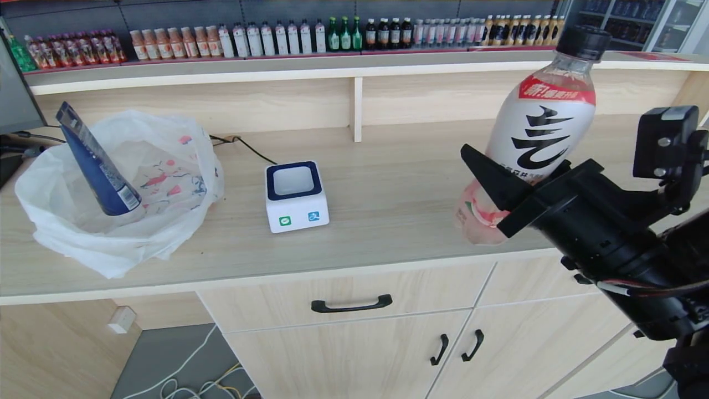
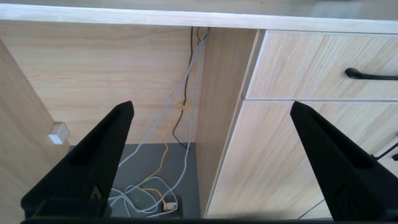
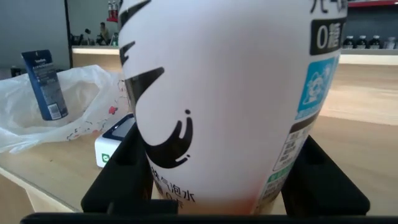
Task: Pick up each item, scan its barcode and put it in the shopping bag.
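Observation:
My right gripper [image 1: 501, 199] is shut on a white and pink drink bottle [image 1: 534, 133] with a black cap, held tilted in the air above the right end of the wooden counter [image 1: 388, 188]. Close up, the bottle [image 3: 230, 99] sits between the black fingers [image 3: 118, 180]. A white scanner box [image 1: 295, 195] with a dark blue top stands mid-counter. At the left lies the white shopping bag [image 1: 119, 194], open, with a blue tube [image 1: 97, 163] standing in it. The bag [image 3: 68, 112], tube [image 3: 45, 85] and scanner [image 3: 115, 140] lie to the left of the bottle. My left gripper [image 2: 208, 162] hangs open below the counter, facing the cabinet.
A raised shelf [image 1: 354, 66] with a row of drink bottles [image 1: 288, 36] runs along the counter's back. A black cable [image 1: 243, 143] trails behind the scanner. Drawers and doors with black handles [image 1: 352, 305] are below. Loose cables [image 2: 168, 180] lie on the floor.

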